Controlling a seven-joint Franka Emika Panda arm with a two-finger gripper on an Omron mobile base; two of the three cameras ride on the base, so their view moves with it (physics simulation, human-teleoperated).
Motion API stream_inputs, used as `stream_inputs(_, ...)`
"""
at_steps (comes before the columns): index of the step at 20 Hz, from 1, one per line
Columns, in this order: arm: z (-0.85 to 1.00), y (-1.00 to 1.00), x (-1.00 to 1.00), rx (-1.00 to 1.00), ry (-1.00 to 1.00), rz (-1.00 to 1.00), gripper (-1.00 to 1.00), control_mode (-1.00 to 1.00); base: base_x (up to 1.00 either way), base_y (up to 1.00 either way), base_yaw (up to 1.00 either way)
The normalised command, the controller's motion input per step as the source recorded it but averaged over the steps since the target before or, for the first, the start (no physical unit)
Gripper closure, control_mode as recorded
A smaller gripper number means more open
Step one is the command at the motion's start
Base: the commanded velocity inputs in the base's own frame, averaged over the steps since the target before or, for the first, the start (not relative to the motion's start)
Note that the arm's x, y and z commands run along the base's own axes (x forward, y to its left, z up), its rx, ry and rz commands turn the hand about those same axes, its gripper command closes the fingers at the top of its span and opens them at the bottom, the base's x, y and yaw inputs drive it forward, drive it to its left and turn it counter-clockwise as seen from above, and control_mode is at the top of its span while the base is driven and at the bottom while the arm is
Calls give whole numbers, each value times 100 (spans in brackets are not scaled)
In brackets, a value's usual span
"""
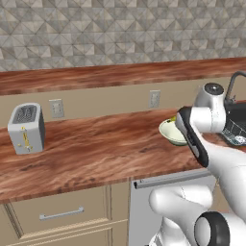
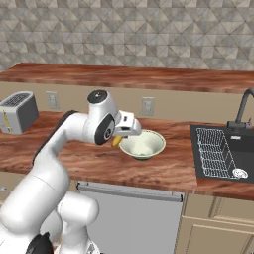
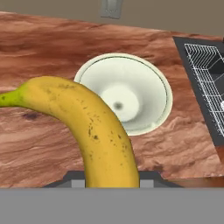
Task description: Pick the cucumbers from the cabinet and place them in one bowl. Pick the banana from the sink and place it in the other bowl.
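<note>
Left base view: the arm hides most of the bowl (image 1: 169,132); sink (image 1: 236,126) is cut at 3 o'clock.
Right base view: gripper (image 2: 119,139) is pressed on the banana (image 2: 116,141), just beside the bowl's rim at 9 o'clock.
Hand view: banana hangs above the counter (image 3: 39,144), partly overlapping the empty bowl; fingertips show on both sides of it at the bottom.

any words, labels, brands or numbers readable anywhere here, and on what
None can be read.
Silver toaster: small yellow marks on its side, too blurred to read.
Grey wall outlets: no text.
Pale round bowl and speckled yellow banana: no labels.
</note>
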Motion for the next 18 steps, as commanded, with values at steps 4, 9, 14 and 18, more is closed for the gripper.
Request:
stream_inputs(4,-8,-7,92,0,18,0,100,-100,0,0,0)
stream_inputs(9,-27,-30,90,13,12,0,100,-100,0,0,0)
stream_inputs(14,-37,-28,52,13,14,-3,100,-100,0,0,0)
stream_inputs(18,-14,-3,9,-2,3,0,100,-100,0,0,0)
